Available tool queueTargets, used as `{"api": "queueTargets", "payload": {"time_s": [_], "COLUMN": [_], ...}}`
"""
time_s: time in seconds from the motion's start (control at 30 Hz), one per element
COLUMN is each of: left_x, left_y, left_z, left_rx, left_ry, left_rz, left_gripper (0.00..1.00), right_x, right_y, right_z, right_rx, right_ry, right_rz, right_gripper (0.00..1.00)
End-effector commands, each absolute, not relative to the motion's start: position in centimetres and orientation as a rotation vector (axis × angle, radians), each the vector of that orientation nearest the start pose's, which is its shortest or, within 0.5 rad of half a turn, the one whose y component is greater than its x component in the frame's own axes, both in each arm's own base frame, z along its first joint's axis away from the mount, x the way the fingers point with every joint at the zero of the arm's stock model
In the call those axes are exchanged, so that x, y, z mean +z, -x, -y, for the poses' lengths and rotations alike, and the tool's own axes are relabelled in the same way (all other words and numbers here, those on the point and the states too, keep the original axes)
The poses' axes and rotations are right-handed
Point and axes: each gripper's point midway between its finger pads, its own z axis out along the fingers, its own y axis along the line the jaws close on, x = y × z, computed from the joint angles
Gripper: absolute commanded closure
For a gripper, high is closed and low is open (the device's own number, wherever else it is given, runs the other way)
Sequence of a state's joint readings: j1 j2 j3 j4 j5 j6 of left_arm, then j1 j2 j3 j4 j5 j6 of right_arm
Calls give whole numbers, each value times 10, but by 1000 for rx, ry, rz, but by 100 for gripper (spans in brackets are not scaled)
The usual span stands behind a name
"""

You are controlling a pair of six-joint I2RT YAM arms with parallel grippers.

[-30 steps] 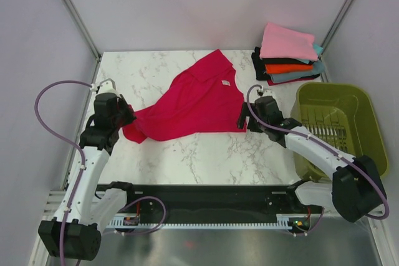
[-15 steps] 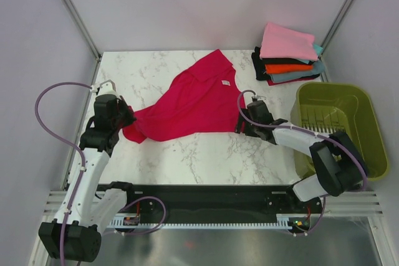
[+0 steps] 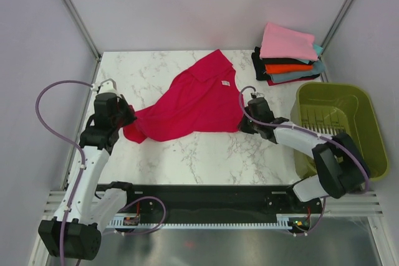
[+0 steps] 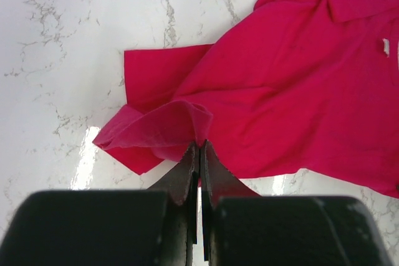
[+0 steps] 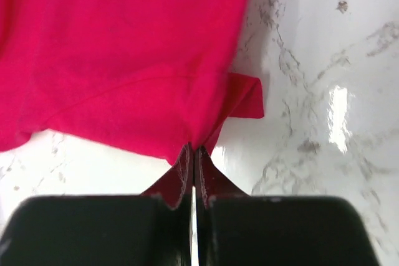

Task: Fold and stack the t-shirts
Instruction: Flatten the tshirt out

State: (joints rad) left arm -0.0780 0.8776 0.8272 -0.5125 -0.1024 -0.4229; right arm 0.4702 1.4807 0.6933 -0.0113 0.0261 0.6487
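The red shirt [image 3: 193,104] lies rumpled and unfolded, spread between the left gripper [image 4: 199,149] and the right gripper [image 5: 192,151]. The stack [image 3: 290,57] of folded shirts, pink on top, sits beyond the right gripper and looks done. Each gripper is pinched tight on the red shirt, the right at a hem corner and the left on a fold at the other end. By my reading, this last shirt needs spreading, folding and stacking.

My left arm reaches forward from its base, elbow bent. The left gripper [image 4: 199,147] has its jaws pressed flat together on a raised fold of the crimson t-shirt [image 3: 199,101]. My right arm stretches low and inward, forearm nearly level, and the right gripper [image 5: 192,151] is pinched tight on the shirt's edge.
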Motion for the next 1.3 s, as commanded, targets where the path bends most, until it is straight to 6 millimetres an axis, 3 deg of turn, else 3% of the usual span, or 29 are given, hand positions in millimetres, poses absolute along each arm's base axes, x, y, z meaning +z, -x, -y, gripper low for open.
{"api": "queueTargets", "payload": {"time_s": [0.0, 0.07, 0.1, 0.13, 0.17, 0.2, 0.23, 0.3, 0.37, 0.43, 0.53, 0.63, 0.73, 0.8, 0.83, 0.9, 0.93, 0.97, 1.0, 1.03, 1.07, 1.1, 1.13, 1.17, 1.2, 1.23, 1.27], "left_x": [270, 304, 335, 352, 367, 397, 412, 454, 481, 514, 549, 571, 584, 587, 584, 578, 569, 550, 529, 513, 483, 443, 415, 389, 343, 331, 323], "left_y": [-300, -295, -293, -291, -288, -282, -278, -262, -247, -222, -188, -169, -165, -173, -181, -217, -235, -253, -297, -318, -342, -384, -406, -420, -439, -442, -445], "left_z": [25, 22, 22, 23, 24, 24, 25, 23, 20, 15, 10, 10, 10, 10, 9, 8, 4, 4, 4, 4, 3, -3, -9, -9, -28, -30, -29], "left_rx": [-231, -224, -233, -239, -246, -254, -260, -252, -227, -200, -169, -159, -137, -124, -109, -87, -63, -46, -21, 2, 17, 27, 31, 28, 45, 16, -8], "left_ry": [348, 315, 301, 278, 262, 242, 225, 188, 157, 131, 99, 75, 48, 41, 36, 49, 73, 76, 79, 72, 62, 67, 95, 101, 158, 200, 210], "left_rz": [-1917, -1838, -1768, -1734, -1701, -1635, -1603, -1502, -1427, -1316, -1186, -1115, -1091, -1102, -1128, -1210, -1267, -1365, -1482, -1553, -1671, -1804, -1898, -1988, -2137, -2176, -2194], "left_gripper": [98, 98, 98, 98, 98, 98, 98, 98, 98, 98, 98, 98, 98, 98, 98, 98, 98, 98, 98, 98, 98, 98, 98, 90, 46, 35, 29], "right_x": [142, 194, 238, 268, 291, 315, 354, 399, 450, 489, 535, 565, 584, 586, 586, 591, 574, 568, 573, 534, 515, 503, 432, 405, 413, 370, 367], "right_y": [-333, -325, -327, -318, -313, -309, -301, -284, -260, -236, -194, -170, -164, -179, -197, -222, -263, -282, -299, -359, -387, -418, -477, -495, -504, -514, -515], "right_z": [-194, -184, -185, -178, -175, -171, -167, -153, -134, -118, -88, -70, -64, -71, -77, -85, -105, -113, -118, -131, -140, -122, -136, -142, -141, -147, -149], "right_rx": [606, 604, 639, 646, 656, 663, 682, 683, 685, 700, 708, 702, 689, 667, 640, 604, 557, 531, 516, 437, 466, 448, 457, 494, 493, 456, 446], "right_ry": [-186, -187, -180, -170, -169, -163, -156, -148, -153, -164, -195, -207, -201, -194, -194, -191, -174, -167, -174, -192, -196, -251, -266, -277, -280, -276, -262], "right_rz": [-2220, -2143, -2059, -2011, -1972, -1931, -1871, -1780, -1668, -1573, -1434, -1352, -1316, -1335, -1358, -1378, -1460, -1492, -1492, -1614, -1675, -1712, -1887, -1967, -1955, -2072, -2077], "right_gripper": [100, 100, 100, 100, 100, 100, 100, 100, 100, 100, 100, 100, 100, 100, 100, 100, 100, 100, 100, 100, 100, 98, 77, 19, 3, 2, 2]}}
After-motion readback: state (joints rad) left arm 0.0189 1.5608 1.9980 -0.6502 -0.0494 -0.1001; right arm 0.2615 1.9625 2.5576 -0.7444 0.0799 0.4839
